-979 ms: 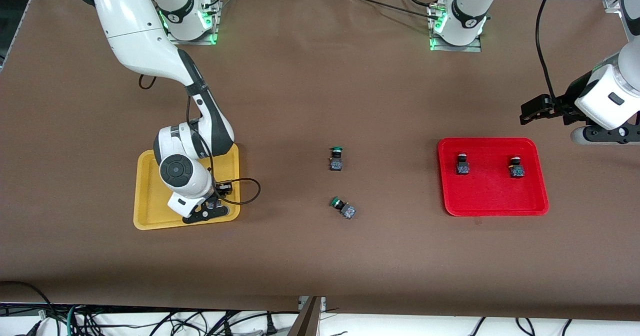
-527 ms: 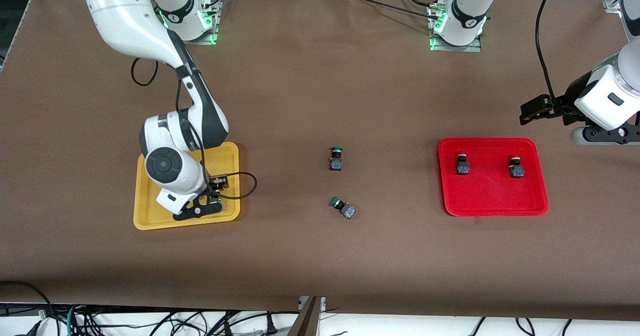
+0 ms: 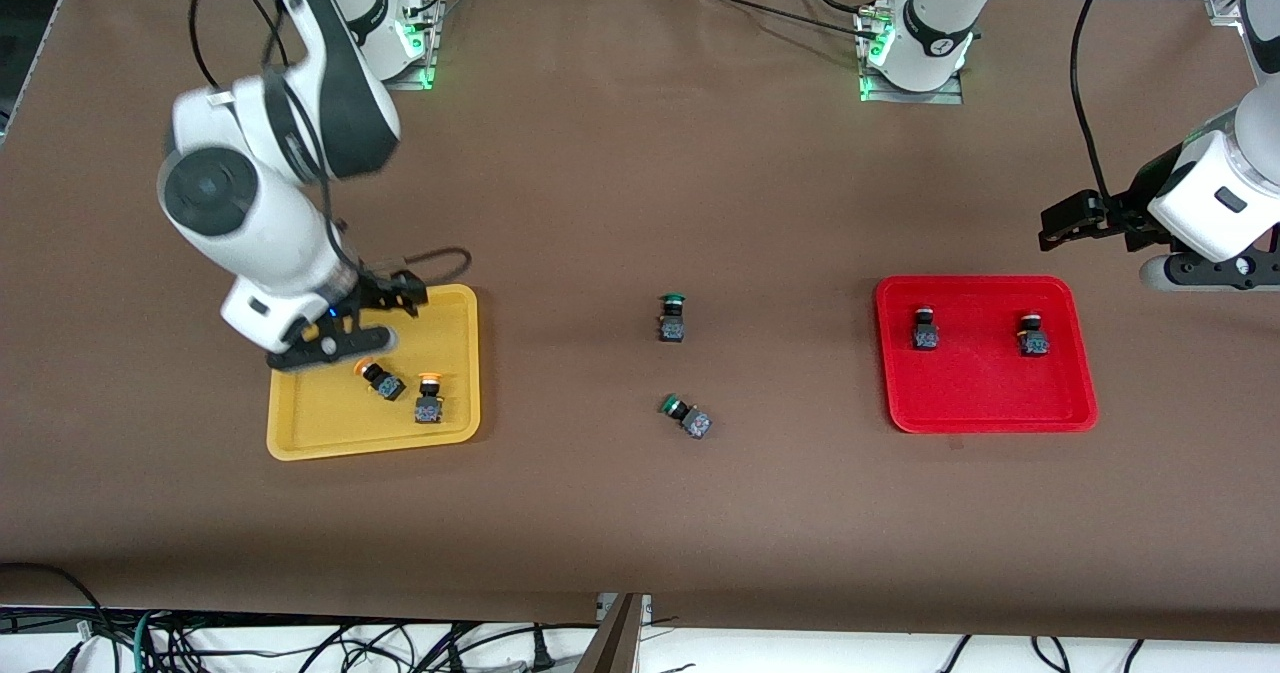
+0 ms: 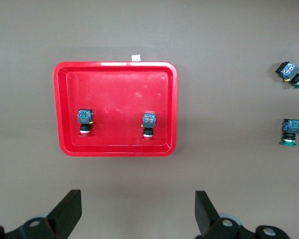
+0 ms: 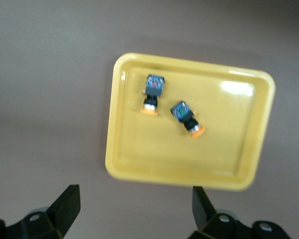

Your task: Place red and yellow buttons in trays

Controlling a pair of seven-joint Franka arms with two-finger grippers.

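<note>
The yellow tray (image 3: 320, 415) holds two yellow-capped buttons, both lying on their sides. My right gripper (image 3: 332, 343) is open and empty, raised over the tray's rim. Its wrist view shows the tray (image 5: 189, 159) and both buttons (image 5: 152, 93) (image 5: 187, 117) below the open right gripper (image 5: 134, 211). The red tray (image 3: 980, 388) holds two red-capped buttons (image 3: 925, 331) (image 3: 1033, 336). My left gripper (image 3: 1205, 271) waits open and empty over the table beside the red tray. The left wrist view shows the open left gripper (image 4: 138, 219), the tray (image 4: 119, 84) and its buttons (image 4: 85, 121) (image 4: 149, 123).
Two green-capped buttons lie on the brown table between the trays, both on their sides, the slanted one nearer the front camera (image 3: 686, 416). They also show in the left wrist view (image 4: 290, 74) (image 4: 290, 131). The arm bases stand along the table's back edge.
My right gripper has risen off the yellow tray and drawn back toward its base, uncovering the two yellow buttons in the tray. The left arm has not moved.
</note>
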